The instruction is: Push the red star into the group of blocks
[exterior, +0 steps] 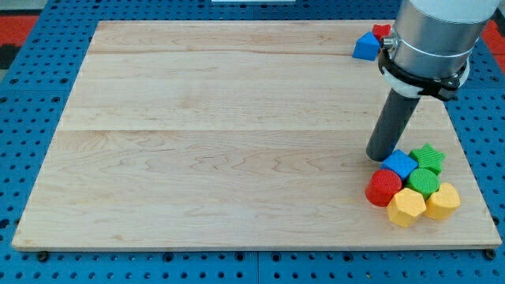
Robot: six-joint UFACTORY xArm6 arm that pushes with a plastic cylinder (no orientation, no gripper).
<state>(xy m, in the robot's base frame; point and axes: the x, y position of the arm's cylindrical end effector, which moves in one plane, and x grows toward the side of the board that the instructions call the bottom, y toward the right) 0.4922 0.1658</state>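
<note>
Pale wood planks, smooth and lightly grained, make up the bench (237,134), which sits on a blue pegboard (31,158) dotted with holes. Most of the bench lies bare, from the view's left edge across the middle. I carry no gripper, so nothing is clasped or released; my arm ends in a dark, matte rod (392,126) below a grey cylinder (434,31) with a black collar.

My tip (382,156) rests on the wood at the view's right, just beside the upper left of the blue cube (400,163), seemingly touching it. That cube heads a tight cluster near the bench's bottom right corner: a green star (428,158) to its right, a green rounded block (424,182) below that, a red cylinder (384,188) at the cluster's left, and two yellow faceted blocks, one (407,207) at the bottom and one (443,201) toward the right. The cluster sits close to the bench's right and bottom edges, with only a thin margin of wood left there.

The red star (382,31) is well apart, at the view's top right near the bench's top edge, partly hidden by my arm, so its shape is hard to confirm. A blue block (364,46) with a sloped, wedge-like face touches it at the lower left.
</note>
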